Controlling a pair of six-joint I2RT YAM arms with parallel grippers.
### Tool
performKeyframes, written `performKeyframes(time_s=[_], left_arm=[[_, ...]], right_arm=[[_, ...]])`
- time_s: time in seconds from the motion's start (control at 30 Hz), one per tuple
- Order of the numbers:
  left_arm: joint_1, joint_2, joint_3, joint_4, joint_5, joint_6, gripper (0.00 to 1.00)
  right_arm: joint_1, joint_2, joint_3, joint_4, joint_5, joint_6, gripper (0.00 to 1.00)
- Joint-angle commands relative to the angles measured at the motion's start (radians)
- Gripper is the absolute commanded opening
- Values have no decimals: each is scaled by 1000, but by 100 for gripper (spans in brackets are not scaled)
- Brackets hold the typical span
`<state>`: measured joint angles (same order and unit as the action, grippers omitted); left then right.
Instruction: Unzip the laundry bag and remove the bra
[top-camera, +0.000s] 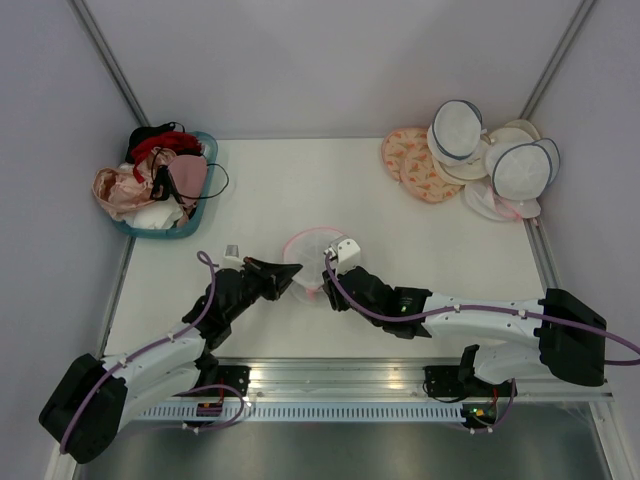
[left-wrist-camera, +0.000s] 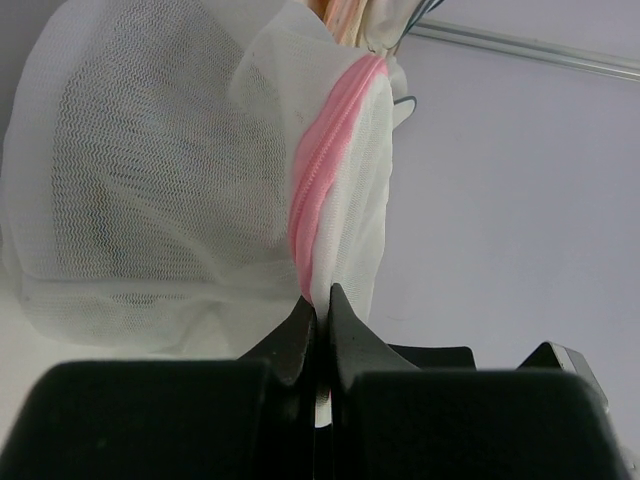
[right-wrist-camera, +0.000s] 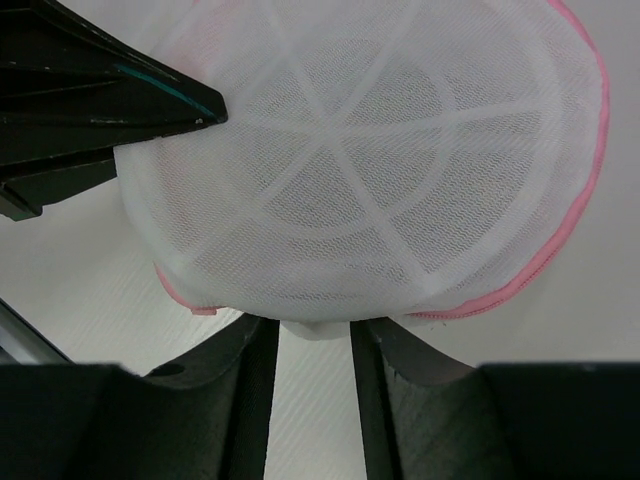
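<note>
My left gripper is pressed together on the pink zip rim of the laundry bag; my right gripper stands spread at its edge. The bag is round white mesh, right of the basket, ribbed face toward my right gripper.

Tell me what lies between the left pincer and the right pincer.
Only the laundry bag. The top view shows it between the left pincer and the right pincer. The left wrist view shows the left one pinching its zip edge.
</note>
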<state>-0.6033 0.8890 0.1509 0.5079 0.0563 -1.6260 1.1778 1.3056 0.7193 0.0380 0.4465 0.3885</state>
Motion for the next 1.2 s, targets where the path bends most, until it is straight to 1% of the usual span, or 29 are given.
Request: performKeyframes(time_s=[0.0,0.03,0.07,0.13,0.17,0.27,0.33,0.37,0.47,0.57,0.6,0.73,0.77,0.83,0.87,0.9,0.93,0.97,1.0,1.03,1.07,1.1,1.13,1.17], left_arm=[[2,13,36,21,48,-28,2],[2,14,35,24,50,-28,2],[2,14,32,23,47,-25,2],[2,10,29,15,37,-18,2],[4,7,26,1,33,-14,2],[10,-12,24,-34,17,5,2],[16,-30,29,-67,10,32,2],[20,-35,32,-68,8,32,2],[37,-64,42,-135,1,75,2],[62,-76,44,-154,7,92,2],[75,-76,44,-154,20,100,2],[111,-61,76,-172,71,153,2],[123,-55,88,-177,88,199,2],[166,-24,142,-203,164,260,2],[184,-7,162,-212,200,337,2],[221,23,186,-232,265,374,2],[238,45,232,-255,299,412,2],[253,66,254,-261,336,499,2],[288,115,280,-281,402,540,2],[304,140,326,-293,433,576,2],[318,166,350,-293,465,653,2],[341,198,377,-307,505,685,2],[349,246,422,-321,516,708,2],[355,275,440,-289,533,742,2]], right_arm=[[-4,-8,5,33,43,3,39],[-6,-8,6,34,50,3,35],[-4,-11,6,37,54,3,29],[-4,-26,6,37,57,4,22],[-4,-31,6,33,55,1,15],[-4,-69,15,-19,49,4,4],[-4,-112,22,-110,38,7,0],[-4,-112,25,-110,37,10,0],[-3,-152,51,-260,28,23,0],[-3,-166,81,-343,23,33,0],[-3,-170,88,-386,23,36,0],[-3,-158,104,-461,40,33,0],[-3,-141,109,-477,50,33,0],[-4,-121,133,-538,119,50,1],[-3,-102,143,-578,139,65,0],[-4,-94,150,-593,159,73,0],[-3,-89,161,-605,188,82,0],[-3,-86,164,-625,205,96,0],[-4,-86,167,-635,216,99,0],[-3,-88,169,-642,234,102,0],[-4,-94,167,-648,236,105,1],[-3,-97,167,-652,233,101,0],[-4,-101,163,-650,222,98,0],[-3,-112,158,-641,198,98,0]])
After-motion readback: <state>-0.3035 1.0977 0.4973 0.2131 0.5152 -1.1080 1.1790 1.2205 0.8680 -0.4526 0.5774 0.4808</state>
